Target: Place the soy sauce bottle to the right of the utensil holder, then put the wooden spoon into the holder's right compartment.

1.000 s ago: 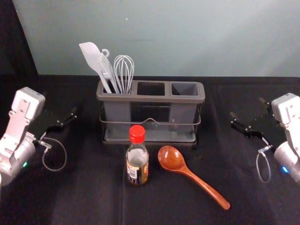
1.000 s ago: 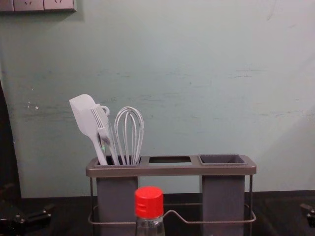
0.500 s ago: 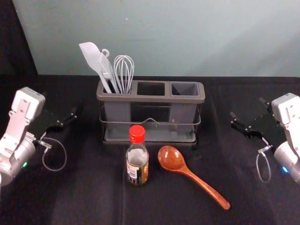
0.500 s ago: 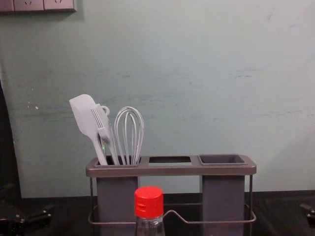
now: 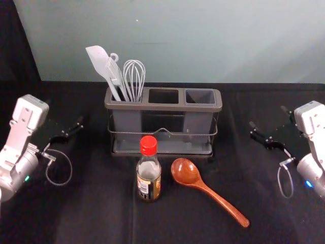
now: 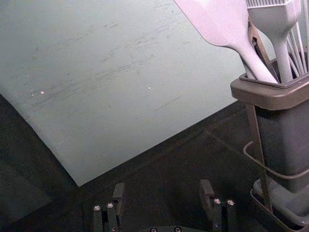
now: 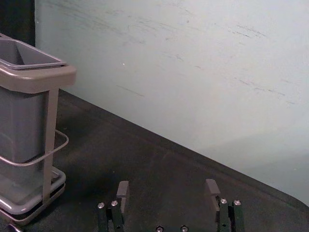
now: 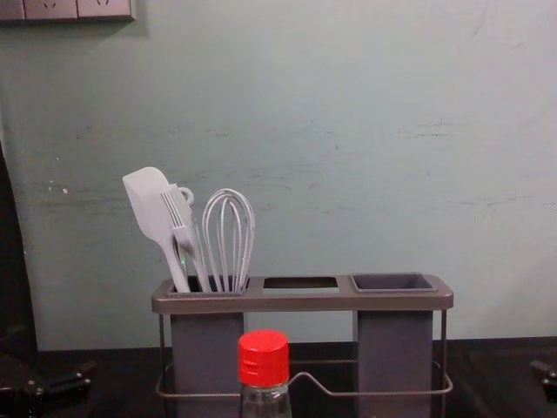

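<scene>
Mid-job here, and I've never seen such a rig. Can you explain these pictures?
This is a two-armed robot at a dark-covered table. The head view looks down from its head, the chest view forward from its chest, and each wrist view from that arm's wrist. The left gripper and right gripper are open, empty, at opposite sides. Between them stands the utensil holder, its left compartment holding a spatula, brush and whisk. Before it stands the soy sauce bottle; the wooden spoon lies to the bottle's right.

Black-clothed table (image 5: 101, 218) | utensil holder (image 5: 163, 107) | soy sauce bottle (image 5: 149, 173) | wooden spoon (image 5: 203, 187)
</scene>
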